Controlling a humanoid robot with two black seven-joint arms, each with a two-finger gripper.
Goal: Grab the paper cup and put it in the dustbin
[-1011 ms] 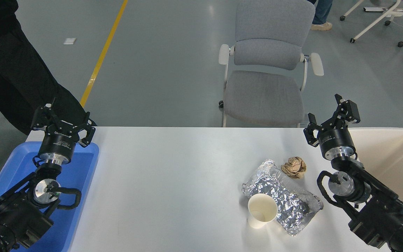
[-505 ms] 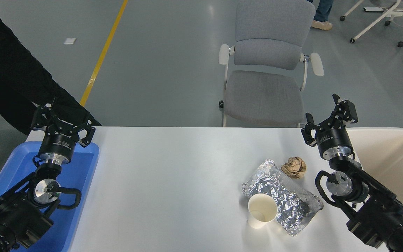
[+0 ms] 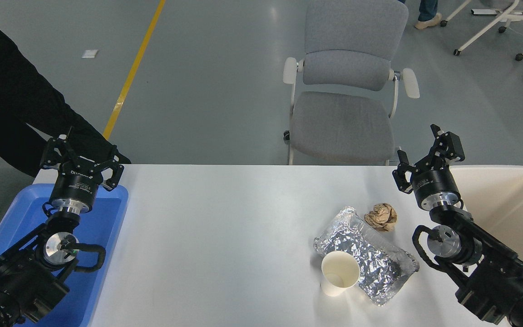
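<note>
Head view shows the paper cup (image 3: 340, 273) upright on the white table (image 3: 225, 236), touching the near-left edge of a crinkled foil tray (image 3: 370, 259). Beyond it lies a brown paper ball (image 3: 381, 216). Right gripper (image 3: 426, 153) hangs spread and empty beside the dustbin (image 3: 511, 204). Left gripper (image 3: 81, 156), also spread, is parked over a blue tray (image 3: 107, 218).

both hands (image 3: 81, 153) (image 3: 428, 152) raised, spread

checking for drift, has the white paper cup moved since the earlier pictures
No. The small white paper cup stands in the same spot, against the near-left edge of the crinkled silver foil tray.
</note>
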